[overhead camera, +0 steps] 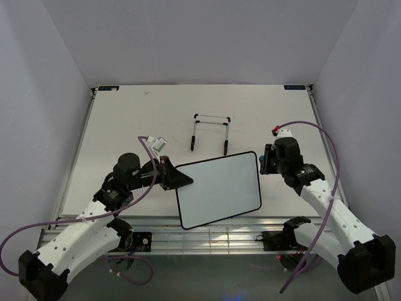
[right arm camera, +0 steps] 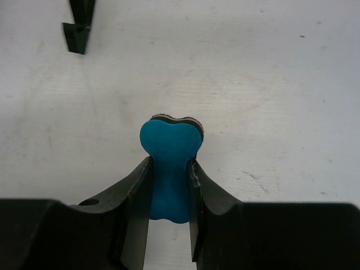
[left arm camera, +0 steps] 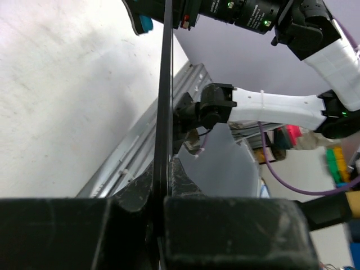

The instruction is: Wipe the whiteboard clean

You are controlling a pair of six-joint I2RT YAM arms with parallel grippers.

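Over the worktop [overhead camera: 125,119], the left pincer [overhead camera: 168,174] nips the whiteboard [overhead camera: 219,188] edge, the right pincer [overhead camera: 267,158] the eraser [right arm camera: 170,154]; hard wiping may lever the board loose.

Small rectangular whiteboard [overhead camera: 219,189]: plain white face, no marks, thin black rim. Edge-on between the black fingers of the left gripper [left arm camera: 163,197] it reads as one black line. Bone-shaped eraser [right arm camera: 170,163] between the black fingers of the right gripper [right arm camera: 169,191]: teal-blue, dark backing layer. Matte table [right arm camera: 270,84] beneath that gripper: white, faint grey scuffs. Thin wire stand [overhead camera: 210,133] out ahead of both grippers: pale legs with black feet, pale top bars.
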